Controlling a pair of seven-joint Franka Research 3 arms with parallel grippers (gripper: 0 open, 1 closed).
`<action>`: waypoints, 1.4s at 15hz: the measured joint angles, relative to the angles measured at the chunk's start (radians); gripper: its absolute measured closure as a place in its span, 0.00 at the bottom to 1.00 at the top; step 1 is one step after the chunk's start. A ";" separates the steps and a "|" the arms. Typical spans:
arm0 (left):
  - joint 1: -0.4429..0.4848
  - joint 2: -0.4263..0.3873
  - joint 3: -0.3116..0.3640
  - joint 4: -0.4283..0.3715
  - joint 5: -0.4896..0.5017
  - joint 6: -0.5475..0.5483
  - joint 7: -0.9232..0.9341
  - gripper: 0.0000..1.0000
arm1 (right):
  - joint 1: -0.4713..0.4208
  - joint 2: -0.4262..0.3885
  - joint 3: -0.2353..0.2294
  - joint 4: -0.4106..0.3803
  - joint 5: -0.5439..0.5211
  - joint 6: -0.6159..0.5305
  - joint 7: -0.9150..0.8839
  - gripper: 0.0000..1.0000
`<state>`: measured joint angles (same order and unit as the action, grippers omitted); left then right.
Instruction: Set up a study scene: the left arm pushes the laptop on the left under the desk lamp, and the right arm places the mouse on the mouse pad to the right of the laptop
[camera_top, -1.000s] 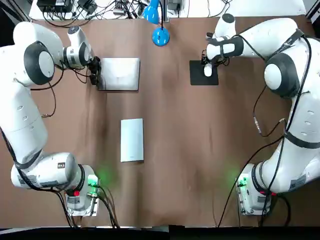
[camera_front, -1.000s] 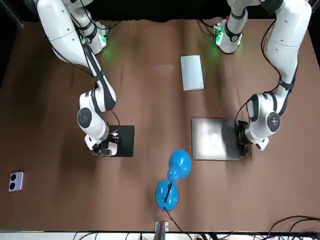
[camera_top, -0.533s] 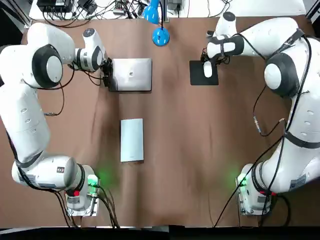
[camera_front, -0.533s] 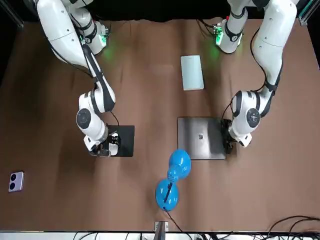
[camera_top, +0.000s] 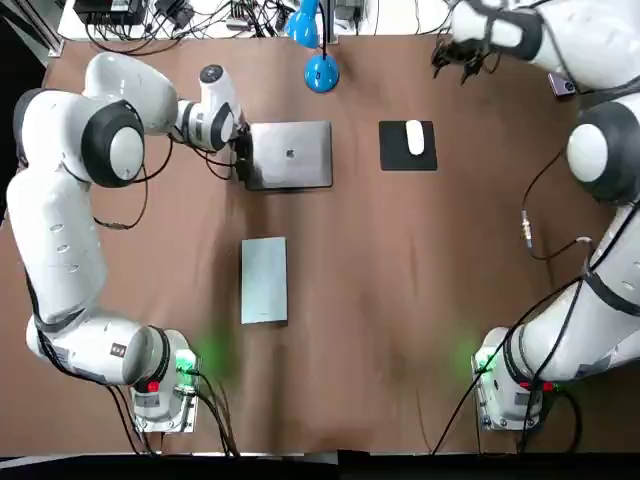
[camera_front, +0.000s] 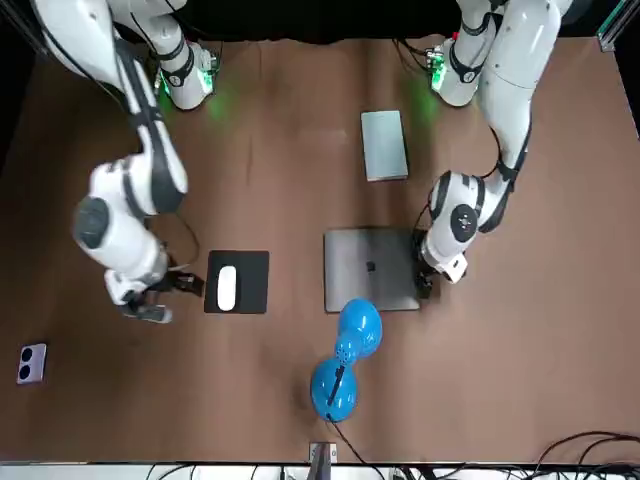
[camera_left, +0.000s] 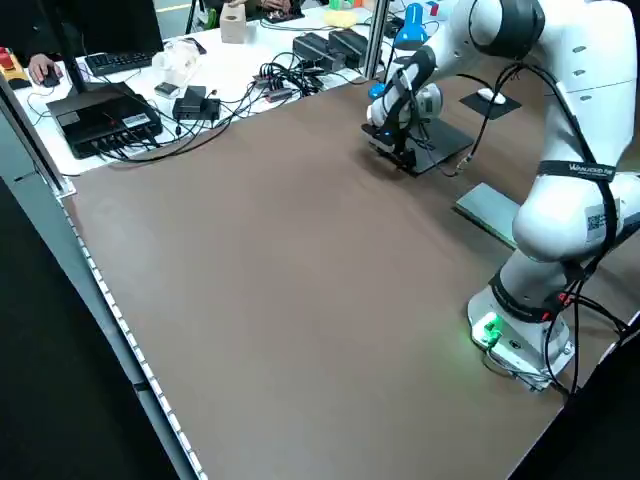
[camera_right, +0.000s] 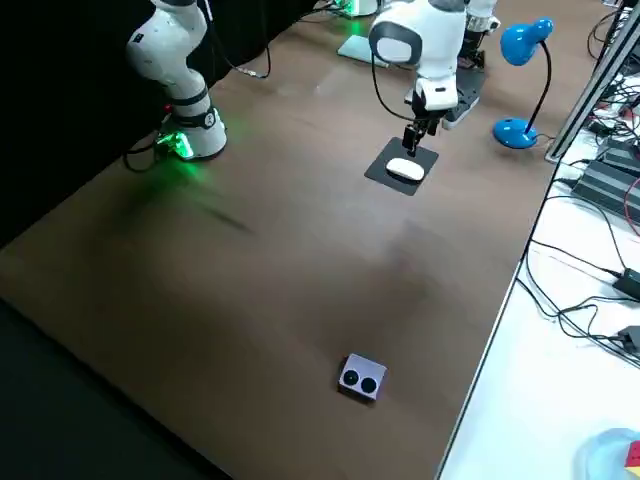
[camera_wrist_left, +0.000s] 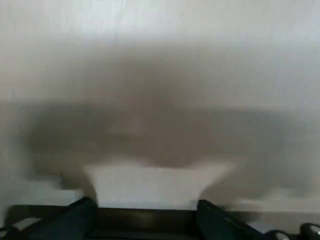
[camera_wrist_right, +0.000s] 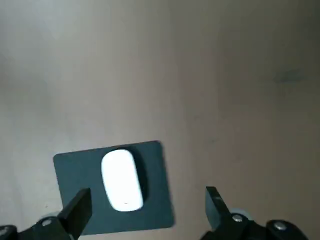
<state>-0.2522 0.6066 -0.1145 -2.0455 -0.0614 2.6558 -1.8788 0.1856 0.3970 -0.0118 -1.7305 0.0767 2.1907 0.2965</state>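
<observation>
Pressing the edge of the laptop (camera_top: 292, 155), the left gripper (camera_top: 243, 160) is seen empty, its 2 fingers (camera_wrist_left: 82, 216) apart. The right gripper (camera_top: 462, 70) is held spread and empty, clear of the mouse (camera_top: 414, 137) on the mouse pad (camera_top: 393, 158).

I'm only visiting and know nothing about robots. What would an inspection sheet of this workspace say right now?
Surface: brown table, flat.
Job's things: closed laptop beside the blue desk lamp; white mouse on the black mouse pad, right of the laptop.
Clutter: grey notebook mid-table; small purple device toward the far right corner.
Grippers: left gripper at the laptop's left edge, open; right gripper open, clear of the mouse.
Cables: tangle beyond the far edge; thin leads along both arms.
Surroundings: bench with electronics behind.
</observation>
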 joint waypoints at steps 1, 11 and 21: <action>-0.019 0.002 -0.001 0.000 -0.007 0.010 -0.017 0.00 | -0.030 -0.022 -0.001 0.007 0.000 -0.019 -0.030 0.00; -0.115 0.055 -0.002 0.081 -0.028 0.024 -0.064 0.00 | -0.211 -0.340 0.003 0.029 -0.090 -0.362 -0.223 0.00; -0.161 0.097 -0.003 0.154 -0.046 0.022 -0.078 0.00 | -0.210 -0.399 0.016 0.052 -0.090 -0.476 -0.222 0.00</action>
<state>-0.4135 0.7037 -0.1177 -1.8920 -0.1072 2.6779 -1.9567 -0.0244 -0.0023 0.0044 -1.6781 -0.0130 1.7143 0.0750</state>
